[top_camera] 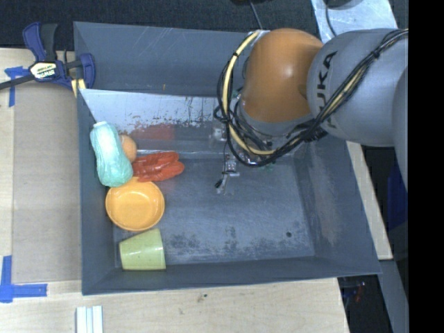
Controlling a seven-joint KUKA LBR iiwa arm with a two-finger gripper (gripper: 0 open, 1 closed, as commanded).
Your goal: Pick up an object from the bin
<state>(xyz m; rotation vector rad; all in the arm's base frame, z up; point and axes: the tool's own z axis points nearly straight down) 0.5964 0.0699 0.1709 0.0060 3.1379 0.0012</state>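
Hanging below the arm's (368, 89) orange cover (281, 75) and its loops of cable (239, 141), the pincer (225, 175) sits over bare floor near the middle of the grey bin (277, 214); its tip is small, dark and partly lost under the wrist, so I cannot tell whether it is released or clenched, and nothing is seen in it. The nearest thing is a red wrinkled thing (158, 166) to its left, apart from it. Further left, along the bin's wall, lie a small orange ball (128, 146), partly hidden by a pale green bottle (109, 155), then an orange bowl (135, 205) and a green cup (142, 250) on its side
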